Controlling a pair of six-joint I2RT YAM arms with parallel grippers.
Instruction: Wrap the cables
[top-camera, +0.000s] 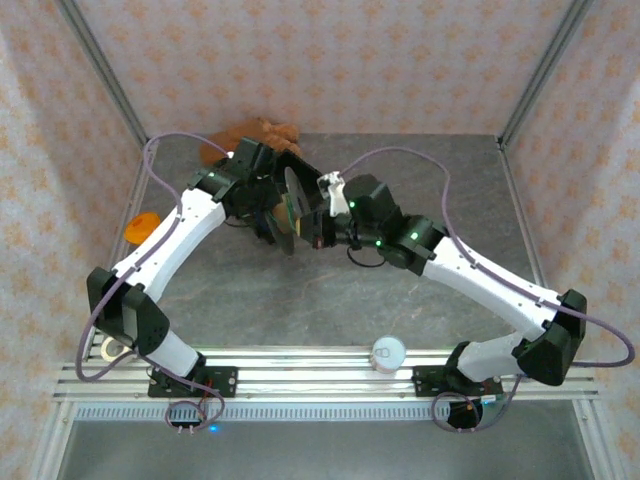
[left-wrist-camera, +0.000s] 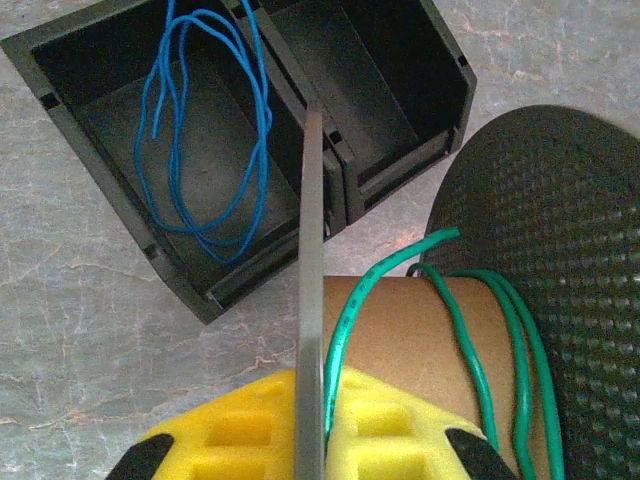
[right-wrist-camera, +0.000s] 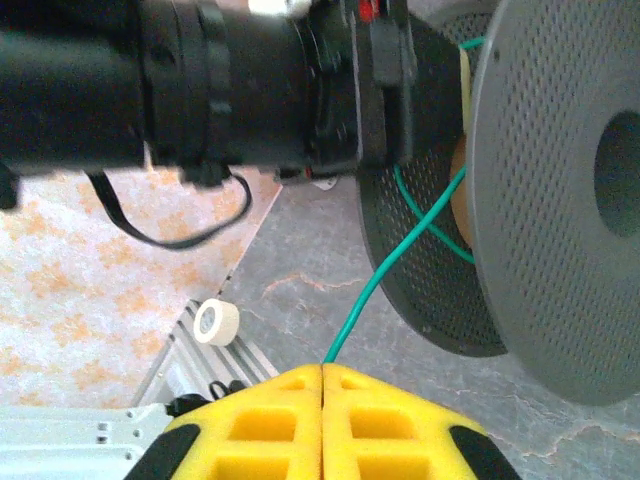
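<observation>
The grey spool (left-wrist-camera: 311, 240) has perforated flanges and a brown cardboard core (left-wrist-camera: 420, 325). My left gripper (left-wrist-camera: 312, 378) is shut on the thin edge of one flange, and the green cable (left-wrist-camera: 347, 318) runs down beside that flange between the yellow fingers. A few green turns lie around the core. My right gripper (right-wrist-camera: 322, 368) is shut on the free end of the green cable (right-wrist-camera: 385, 270), which rises taut to the spool (right-wrist-camera: 545, 200). The blue cable (left-wrist-camera: 266, 130) lies loosely coiled in the left compartment of a black bin (left-wrist-camera: 180, 285). Both grippers (top-camera: 272, 215) (top-camera: 318, 228) meet at the spool (top-camera: 292, 212).
A tape roll (top-camera: 110, 347) lies by the left arm's base, beside the aluminium rail (top-camera: 300, 375). A white cup (top-camera: 388, 352) stands on the rail between the bases. An orange object (top-camera: 142, 225) is at the left edge and a brown one (top-camera: 262, 135) at the back.
</observation>
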